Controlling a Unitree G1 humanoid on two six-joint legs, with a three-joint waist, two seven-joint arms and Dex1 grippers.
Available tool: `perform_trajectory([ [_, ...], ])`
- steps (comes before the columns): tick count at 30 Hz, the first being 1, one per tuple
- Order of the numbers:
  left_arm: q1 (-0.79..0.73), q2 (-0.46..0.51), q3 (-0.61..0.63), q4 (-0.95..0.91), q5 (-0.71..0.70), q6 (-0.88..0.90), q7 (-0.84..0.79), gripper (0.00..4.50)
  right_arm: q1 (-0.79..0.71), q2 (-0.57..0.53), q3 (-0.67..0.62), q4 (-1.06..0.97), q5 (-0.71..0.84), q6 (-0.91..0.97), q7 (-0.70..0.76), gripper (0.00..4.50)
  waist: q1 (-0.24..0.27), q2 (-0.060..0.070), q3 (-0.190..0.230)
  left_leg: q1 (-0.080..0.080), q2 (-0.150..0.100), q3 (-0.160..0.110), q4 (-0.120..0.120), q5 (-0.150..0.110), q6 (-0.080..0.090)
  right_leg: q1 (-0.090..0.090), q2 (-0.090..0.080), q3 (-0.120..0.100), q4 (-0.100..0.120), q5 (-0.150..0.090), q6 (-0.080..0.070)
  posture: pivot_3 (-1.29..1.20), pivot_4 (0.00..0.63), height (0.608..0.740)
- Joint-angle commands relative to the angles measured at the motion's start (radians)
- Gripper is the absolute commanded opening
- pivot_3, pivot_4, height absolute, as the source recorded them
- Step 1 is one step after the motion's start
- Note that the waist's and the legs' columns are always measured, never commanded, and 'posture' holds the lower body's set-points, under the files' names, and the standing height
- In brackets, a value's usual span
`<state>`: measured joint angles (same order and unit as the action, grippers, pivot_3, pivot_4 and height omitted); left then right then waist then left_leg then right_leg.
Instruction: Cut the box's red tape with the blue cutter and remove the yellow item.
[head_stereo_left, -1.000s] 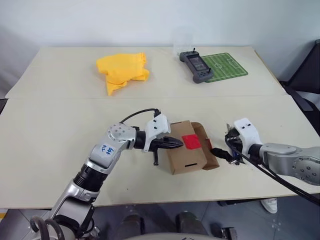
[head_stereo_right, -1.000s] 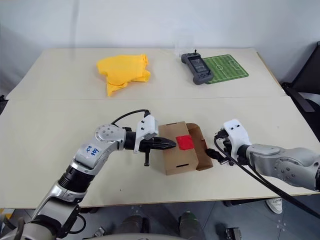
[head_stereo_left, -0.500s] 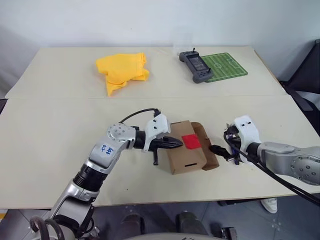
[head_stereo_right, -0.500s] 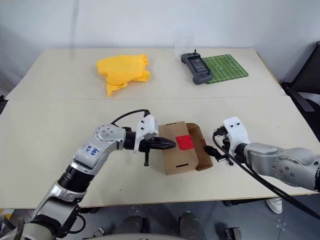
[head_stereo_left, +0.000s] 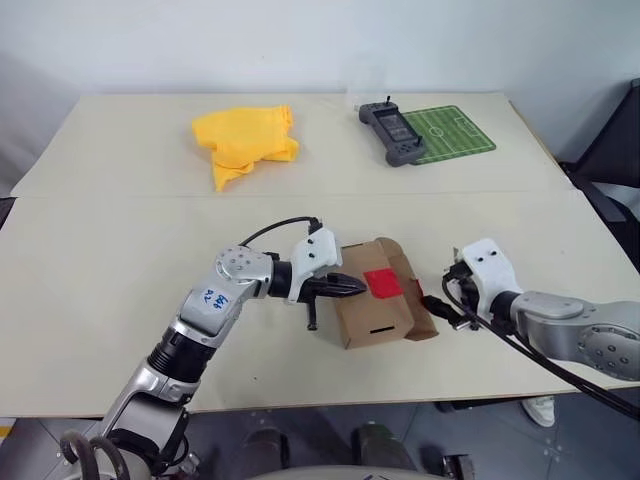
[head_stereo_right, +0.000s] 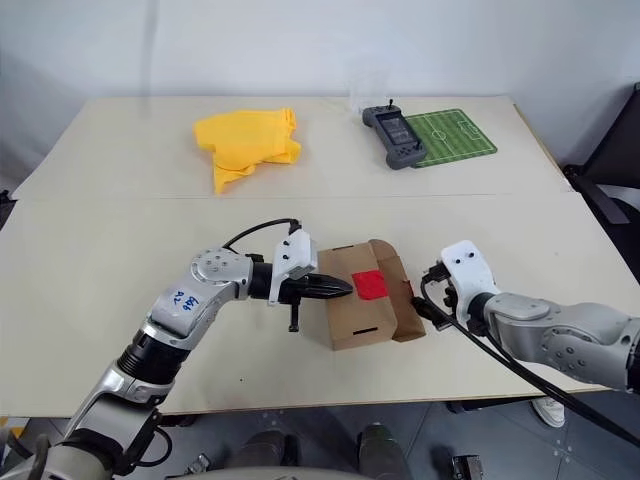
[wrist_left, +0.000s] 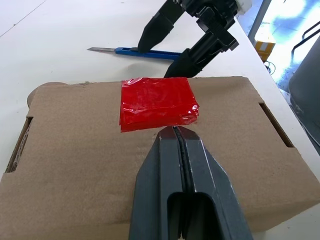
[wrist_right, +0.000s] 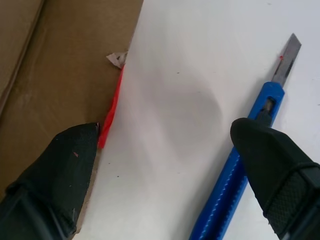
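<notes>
On the tabletop (head_stereo_left: 120, 270) in front of you the box (head_stereo_left: 375, 318) sits near the front edge, with your two hands on either side of it. Your left hand (wrist_left: 175, 131) has its fingers pressed together and empty, their tip resting on the box's top right at the edge of the red tape (wrist_left: 157, 103). Your right hand (wrist_right: 165, 150) is spread wide just beside the box's other end, holding nothing; one finger sits against the box wall, the other over the blue cutter (wrist_right: 235, 172), which lies flat on the tabletop with its blade out. The tape patch looks whole on top. So you seem to be at the very start: pick up the cutter, slice the tape, open the flap, and lift out the yellow item, which is hidden for now.
</notes>
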<state>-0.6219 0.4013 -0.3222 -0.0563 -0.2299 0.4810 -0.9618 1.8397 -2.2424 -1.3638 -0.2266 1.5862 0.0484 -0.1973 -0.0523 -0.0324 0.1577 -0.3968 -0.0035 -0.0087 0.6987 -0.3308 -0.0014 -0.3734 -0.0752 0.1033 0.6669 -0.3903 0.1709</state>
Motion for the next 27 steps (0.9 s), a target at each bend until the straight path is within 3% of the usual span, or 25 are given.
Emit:
perform_trajectory([
  [1,-0.008,-0.001,-0.005,0.020,0.017,-0.003,0.003,0.00,-0.029,-0.009,-0.032,-0.005,0.012,-0.040,0.049,4.47,0.000,0.000,0.000,0.000,0.000,0.000,0.000,0.000,0.000,0.000,0.000,0.000,0.000,0.000,0.000,0.00,0.150,0.740],
  [5,-0.009,0.006,0.006,0.025,0.013,-0.020,-0.003,0.00,-0.103,-0.009,-0.010,0.005,0.044,-0.035,0.194,4.47,-0.001,0.000,0.000,0.000,0.000,0.000,0.000,0.000,0.000,0.000,0.000,0.000,0.000,0.000,0.000,0.00,0.150,0.740],
  [10,0.021,0.016,0.092,0.001,-0.072,-0.055,-0.041,0.00,-0.252,-0.009,0.057,0.078,0.202,0.047,0.469,4.47,-0.002,0.000,0.000,0.000,0.000,0.001,-0.001,0.000,0.000,0.000,0.000,0.000,-0.001,0.000,0.000,0.00,0.150,0.740],
  [13,0.051,0.047,0.153,-0.009,-0.112,-0.066,-0.067,0.00,-0.285,-0.009,0.088,0.128,0.336,0.116,0.563,4.47,-0.003,0.000,0.000,0.000,0.001,0.001,-0.001,0.000,0.000,0.000,0.000,0.000,-0.002,0.000,0.000,0.00,0.150,0.740],
  [18,0.115,0.100,0.206,-0.044,-0.145,-0.076,-0.096,0.00,-0.199,-0.009,0.050,0.198,0.384,0.201,0.592,4.47,-0.001,0.000,0.000,0.000,0.001,0.001,-0.001,0.000,0.001,0.000,0.000,-0.001,-0.002,0.000,0.000,0.00,0.150,0.740],
  [27,0.122,0.043,0.188,-0.108,-0.163,-0.067,-0.044,0.00,-0.063,-0.009,-0.043,0.229,0.386,0.226,0.603,4.47,-0.001,0.000,0.000,0.000,0.001,0.002,-0.001,-0.001,0.001,0.000,-0.001,-0.001,-0.002,0.000,0.001,0.00,0.150,0.740],
])
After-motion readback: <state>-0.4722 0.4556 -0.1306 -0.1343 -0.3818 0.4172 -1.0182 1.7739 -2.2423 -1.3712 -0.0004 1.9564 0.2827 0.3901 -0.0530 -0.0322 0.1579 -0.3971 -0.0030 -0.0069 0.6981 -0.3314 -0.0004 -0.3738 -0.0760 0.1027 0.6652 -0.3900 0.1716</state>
